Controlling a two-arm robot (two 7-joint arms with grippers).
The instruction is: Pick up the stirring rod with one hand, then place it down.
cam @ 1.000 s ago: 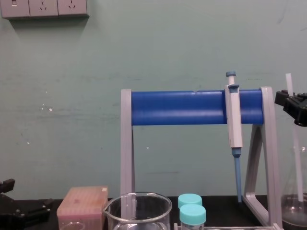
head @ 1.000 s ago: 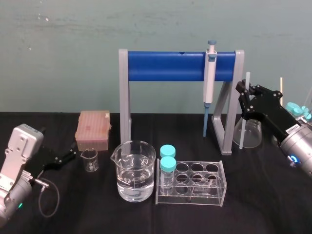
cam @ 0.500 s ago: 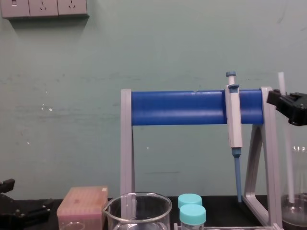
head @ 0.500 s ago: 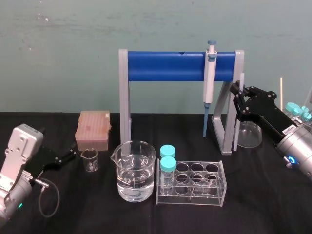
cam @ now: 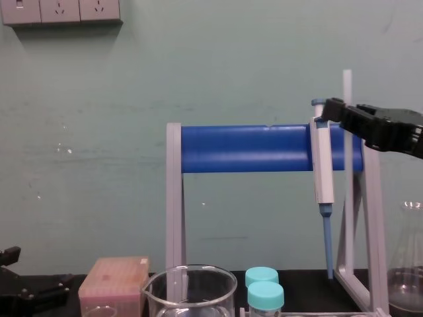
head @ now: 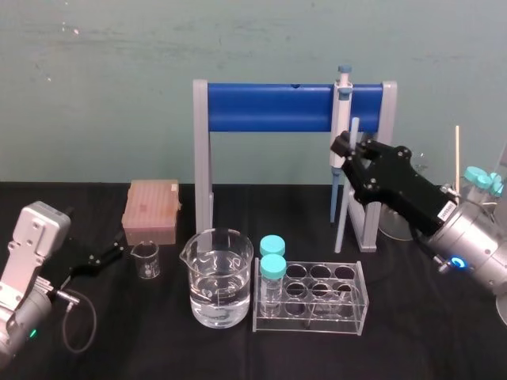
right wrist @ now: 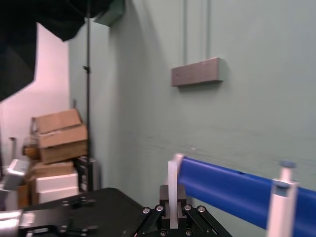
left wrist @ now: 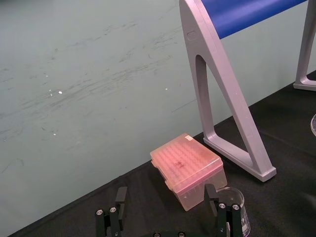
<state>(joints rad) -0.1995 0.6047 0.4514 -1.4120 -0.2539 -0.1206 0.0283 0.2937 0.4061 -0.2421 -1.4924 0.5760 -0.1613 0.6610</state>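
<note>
Legible text, numbers, brands: none. Small white rectangular label (head: pixel 448 210) at the base of the black right tool (head: pixel 348 149) is carrying dark marks, too small for reading.

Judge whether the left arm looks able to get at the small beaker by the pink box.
Probably yes: the left gripper rests low with fingers open, the small beaker stands just ahead, slightly off-centre, nothing between them; the pink box sits behind.
</note>
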